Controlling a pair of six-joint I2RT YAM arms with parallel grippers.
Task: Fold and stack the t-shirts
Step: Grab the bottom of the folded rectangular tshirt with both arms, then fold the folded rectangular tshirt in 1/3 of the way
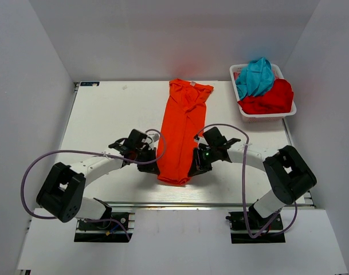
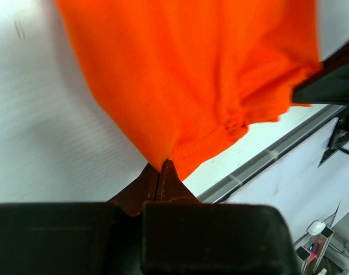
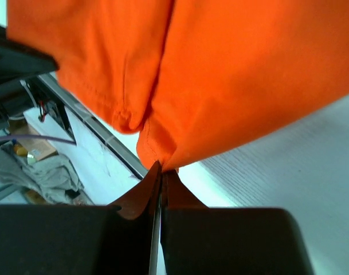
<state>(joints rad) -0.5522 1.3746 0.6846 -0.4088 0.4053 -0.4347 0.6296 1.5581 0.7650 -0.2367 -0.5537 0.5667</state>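
The bright orange-red t-shirt (image 1: 181, 129) lies as a long narrow strip down the middle of the table, collar end at the far side. My left gripper (image 1: 153, 168) is shut on its near left hem corner (image 2: 180, 150). My right gripper (image 1: 195, 168) is shut on its near right hem corner (image 3: 157, 143). Both corners are held a little above the table near the front edge. The teal-blue t-shirt (image 1: 255, 77) and the deeper red t-shirt (image 1: 270, 98) lie crumpled in the white basket (image 1: 240, 112) at the far right.
The table's metal front rail (image 1: 208, 203) runs on the near side of the grippers and also shows in the left wrist view (image 2: 266, 157). Purple cables (image 1: 42, 157) loop off both arms. White walls enclose the table on three sides.
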